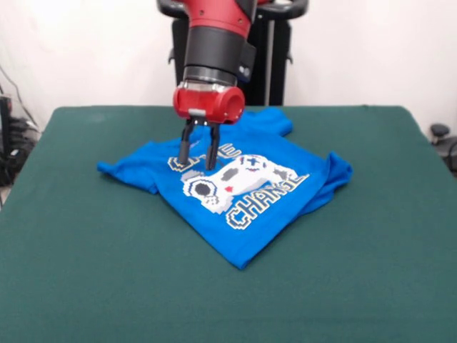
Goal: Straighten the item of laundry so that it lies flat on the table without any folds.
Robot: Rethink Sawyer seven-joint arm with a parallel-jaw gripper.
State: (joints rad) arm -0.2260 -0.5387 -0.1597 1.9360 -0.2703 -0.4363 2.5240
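Inspected from the front view only. Red and black arm (214, 50) descending from above, ending in a claw (198, 153) with two dark fingers (212, 148) pointing down at a slant. Fingers parted by a narrow gap, nothing held between them; claw released. Tips well above the cloth; no contact.

Directly beneath the claw: small bright blue T-shirt (243, 214), lying on the dark green table (86, 271). Claw positioned over the upper left part of the shirt's print, at the first word of the pixel lettering, which is partly hidden behind the fingers. Just to the right of and below the claw: white-grey game controller print (235, 179), face up. Further below the claw and to the right: second line of lettering, reading "CHANGE" with its end running into a crease.

Shirt not flat. Garment turned at an angle, one corner pointing toward the near edge of the table, well below the claw. Left of the claw: a blue flap extending outward, its edge doubled over. Right of the claw: cloth bunched and folded under at the far right side. Behind the claw: a further blue portion reaching toward the arm, partly hidden by the wrist housing.

Table surface bare green on every side of the shirt; shirt placed toward the far half, well apart from left, right and near edges.
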